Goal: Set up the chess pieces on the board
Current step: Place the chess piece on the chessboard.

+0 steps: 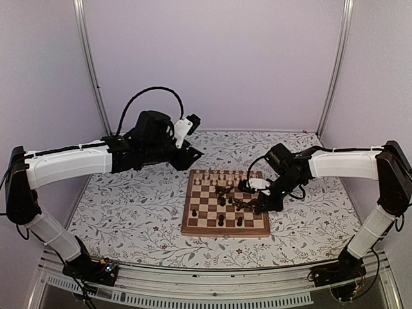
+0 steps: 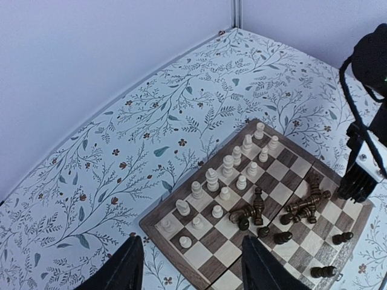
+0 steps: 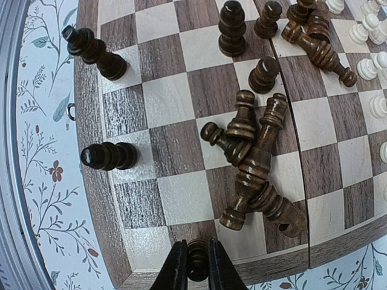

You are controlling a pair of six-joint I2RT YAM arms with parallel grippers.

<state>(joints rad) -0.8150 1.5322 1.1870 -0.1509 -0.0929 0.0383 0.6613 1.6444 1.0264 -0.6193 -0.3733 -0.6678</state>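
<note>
**Top external view: pale side arranged, dark side mostly unplaced**

At left, your left gripper (image 1: pixel 192 156) hovers above the floral tabletop (image 1: pixel 129 206), clear of the board (image 1: pixel 212 232). The left wrist view shows its fingers apart with nothing between them.

The board lies at the centre of the tabletop. The pale pieces (image 2: pixel 225 178) stand upright in two rows along its far edge, so that side looks complete.

The dark pieces are not arranged. Several lie toppled in a heap (image 3: pixel 254 163) near the centre seam, and a few stand singly on scattered squares.

At right, your right gripper (image 1: pixel 259 207) is low over the board's right-hand edge. The right wrist view shows its fingers clamped on one dark piece (image 3: pixel 198 258) on an edge square.

Judged overall, about half the task is done. Most of the dark pieces are left for you to right and place in rows.
</note>
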